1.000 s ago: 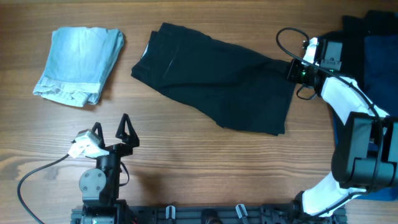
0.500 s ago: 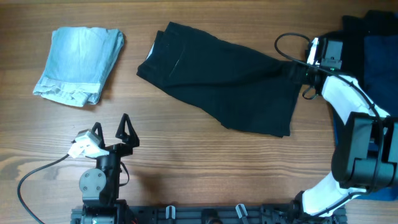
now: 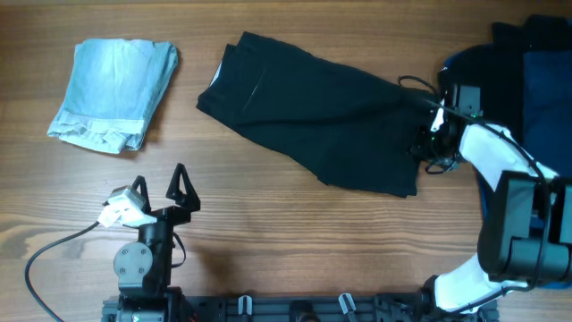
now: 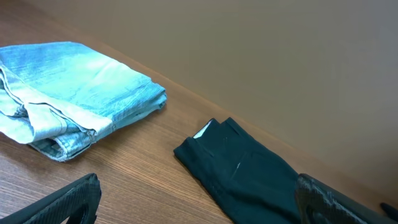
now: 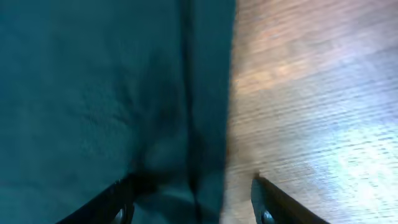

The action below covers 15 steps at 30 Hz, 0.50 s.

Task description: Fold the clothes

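Step in hand, as judged: regrip R hem of black garment [image 3: 313, 116] to start a fold; it lies spread at mid counter [image 3: 295, 233], toward far edge. Best done w/ one finger slid under the hem, bite set deep past the seam so all layers come, then lift low and carry across w/o dragging the rest. R fingers [image 5: 268, 202] part-way apart, straddling that hem, cloth between them but not pinched, nothing held; L fingers [image 4: 68, 199] spread wide, empty, nr near-L edge.

Table [image 3: 295, 233] holds black garment [image 3: 313, 116], pale-blue garment [image 3: 112, 89], perhaps others [image 3: 547, 80].
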Tool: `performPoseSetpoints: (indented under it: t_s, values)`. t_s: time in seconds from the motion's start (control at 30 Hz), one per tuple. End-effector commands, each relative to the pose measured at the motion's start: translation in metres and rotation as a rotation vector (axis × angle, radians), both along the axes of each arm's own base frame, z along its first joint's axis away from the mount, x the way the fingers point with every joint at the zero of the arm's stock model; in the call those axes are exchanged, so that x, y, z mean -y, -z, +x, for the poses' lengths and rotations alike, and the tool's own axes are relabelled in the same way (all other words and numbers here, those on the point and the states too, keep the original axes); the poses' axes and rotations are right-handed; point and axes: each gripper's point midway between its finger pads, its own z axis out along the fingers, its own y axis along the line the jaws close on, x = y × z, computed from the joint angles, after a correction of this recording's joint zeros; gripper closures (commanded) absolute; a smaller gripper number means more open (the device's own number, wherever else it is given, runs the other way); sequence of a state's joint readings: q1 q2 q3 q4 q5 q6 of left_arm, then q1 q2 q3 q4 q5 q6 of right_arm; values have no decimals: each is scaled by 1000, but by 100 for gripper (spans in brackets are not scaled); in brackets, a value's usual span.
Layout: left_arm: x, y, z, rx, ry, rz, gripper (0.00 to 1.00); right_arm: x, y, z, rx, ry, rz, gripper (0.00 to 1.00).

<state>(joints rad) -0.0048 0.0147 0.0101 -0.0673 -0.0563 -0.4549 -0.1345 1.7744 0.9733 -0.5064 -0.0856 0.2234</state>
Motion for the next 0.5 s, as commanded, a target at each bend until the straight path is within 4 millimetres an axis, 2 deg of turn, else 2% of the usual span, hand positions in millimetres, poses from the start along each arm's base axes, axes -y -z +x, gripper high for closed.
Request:
performPoseSetpoints:
  t_s: [0.0, 0.1, 0.2, 0.3, 0.33, 0.47]
  values:
    - [-2, 0, 0, 6, -12, -1, 0, -9, 5, 2, 44, -40, 42, 39]
    - [-2, 0, 0, 6, -12, -1, 0, -22, -1, 13, 103, -104, 100, 41]
    - [-2, 0, 0, 6, -12, 0, 0, -23, -3, 18, 125, -108, 109, 50]
    - [-2, 0, 0, 6, -12, -1, 0, -23, -4, 19, 129, -109, 107, 60]
    - [-2, 0, 0, 6, -12, -1, 0, -23, -4, 19, 130, -109, 107, 67]
    - [-2, 0, 0, 6, -12, -1, 0, -21, -5, 18, 119, -105, 97, 68]
